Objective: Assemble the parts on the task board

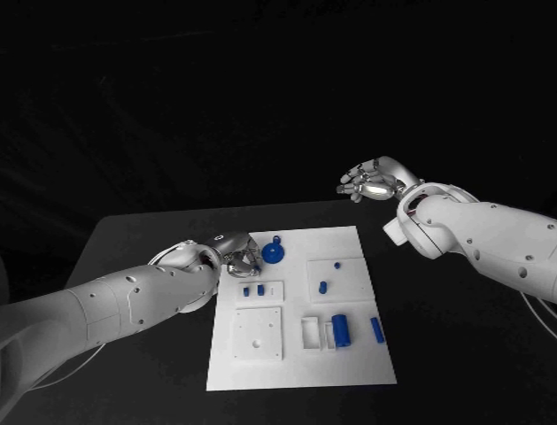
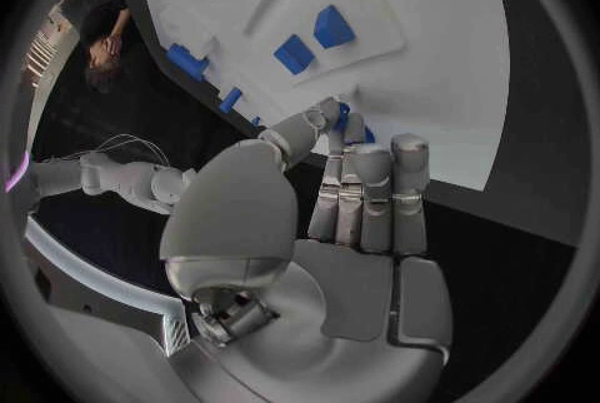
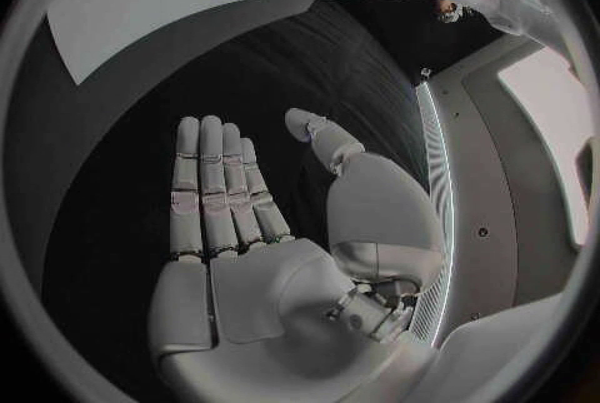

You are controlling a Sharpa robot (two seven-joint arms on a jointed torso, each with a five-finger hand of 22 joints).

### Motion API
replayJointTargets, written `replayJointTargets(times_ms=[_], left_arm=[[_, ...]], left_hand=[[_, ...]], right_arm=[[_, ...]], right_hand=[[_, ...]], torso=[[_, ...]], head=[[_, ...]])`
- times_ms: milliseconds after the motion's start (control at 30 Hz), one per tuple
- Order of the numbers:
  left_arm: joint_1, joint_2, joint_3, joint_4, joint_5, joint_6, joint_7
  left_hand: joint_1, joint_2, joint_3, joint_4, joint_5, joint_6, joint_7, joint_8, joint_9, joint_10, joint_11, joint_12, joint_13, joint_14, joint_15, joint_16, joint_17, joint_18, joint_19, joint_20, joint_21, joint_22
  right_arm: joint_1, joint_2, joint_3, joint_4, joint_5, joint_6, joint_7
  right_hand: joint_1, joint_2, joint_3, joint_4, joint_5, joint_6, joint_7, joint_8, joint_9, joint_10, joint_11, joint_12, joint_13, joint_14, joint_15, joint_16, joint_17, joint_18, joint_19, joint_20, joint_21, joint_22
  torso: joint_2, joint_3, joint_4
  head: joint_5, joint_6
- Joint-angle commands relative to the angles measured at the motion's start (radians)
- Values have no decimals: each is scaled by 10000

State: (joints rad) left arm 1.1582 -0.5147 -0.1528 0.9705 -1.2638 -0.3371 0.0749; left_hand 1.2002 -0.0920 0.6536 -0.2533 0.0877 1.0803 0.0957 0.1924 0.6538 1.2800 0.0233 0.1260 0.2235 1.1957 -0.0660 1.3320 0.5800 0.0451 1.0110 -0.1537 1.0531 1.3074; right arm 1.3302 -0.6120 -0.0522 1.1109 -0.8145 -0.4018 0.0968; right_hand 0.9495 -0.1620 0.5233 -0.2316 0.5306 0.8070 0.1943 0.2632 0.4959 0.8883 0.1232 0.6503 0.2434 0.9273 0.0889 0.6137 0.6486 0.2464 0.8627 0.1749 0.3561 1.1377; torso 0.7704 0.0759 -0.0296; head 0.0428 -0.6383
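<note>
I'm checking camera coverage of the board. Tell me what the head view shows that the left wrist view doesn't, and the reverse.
Head view alone: the raised right hand with fingers apart, holding nothing, beyond the table's far edge; the round blue disc part; the blue cylinder part in its white tray.

Left wrist view alone: nothing more on the board.

Both: the white plate task board, the left hand at its edge, two small blue blocks, a small blue part at the left hand's fingers.

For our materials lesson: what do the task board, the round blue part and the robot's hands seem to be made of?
Task board: probably matte white plastic, no glare. Round blue part: likely smooth moulded plastic, uniform colour. Left hand and right hand: silver, satin metallic-looking shells; metal or coated plastic, unclear.
</note>
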Motion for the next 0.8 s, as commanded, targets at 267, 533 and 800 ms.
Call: replayJointTargets(times_ms=[267, 533, 800], left_arm=[[-6, -74, 3, 68, 58, 237, 19], [-7, -137, 3, 118, 60, 264, 12], [-16, -126, -9, 153, 63, 312, 10]], left_hand=[[-13, 135, 73, -5, 20, 70, 25, 23, 1, 269, 193, 30, -5, 23, -38, 15, -11, 996, -27, -74, 61, 153], [-13, 142, 79, -9, 22, 70, 24, 24, -1, 273, 193, 24, -5, 20, -38, 12, -12, 993, -31, -77, 61, 154], [-19, 145, 81, -11, 22, 71, 24, 27, -3, 281, 193, 20, -5, 17, -39, 10, -12, 989, -35, -79, 61, 154]], right_arm=[[-2, 6, 4, 9, -9, 104, 58], [-2, 5, 4, 7, -9, 100, 60], [-2, 13, 4, 16, -9, 100, 64]], right_hand=[[10, 104, -15, 43, 35, 2, 59, 49, -13, 64, -15, 65, -18, 91, 2, -67, 17, 154, 50, 36, -56, 18], [12, 105, -14, 42, 35, 2, 59, 50, -15, 65, -15, 67, -22, 92, 2, -69, 19, 154, 51, 36, -58, 20], [12, 106, -15, 42, 35, 2, 59, 51, -17, 65, -15, 69, -26, 92, 2, -71, 21, 154, 51, 36, -61, 22]], torso=[[-7, 10, 10], [-3, 10, 4], [-4, 9, 11]], head=[[-19, -26], [-11, -42], [-22, -47]])
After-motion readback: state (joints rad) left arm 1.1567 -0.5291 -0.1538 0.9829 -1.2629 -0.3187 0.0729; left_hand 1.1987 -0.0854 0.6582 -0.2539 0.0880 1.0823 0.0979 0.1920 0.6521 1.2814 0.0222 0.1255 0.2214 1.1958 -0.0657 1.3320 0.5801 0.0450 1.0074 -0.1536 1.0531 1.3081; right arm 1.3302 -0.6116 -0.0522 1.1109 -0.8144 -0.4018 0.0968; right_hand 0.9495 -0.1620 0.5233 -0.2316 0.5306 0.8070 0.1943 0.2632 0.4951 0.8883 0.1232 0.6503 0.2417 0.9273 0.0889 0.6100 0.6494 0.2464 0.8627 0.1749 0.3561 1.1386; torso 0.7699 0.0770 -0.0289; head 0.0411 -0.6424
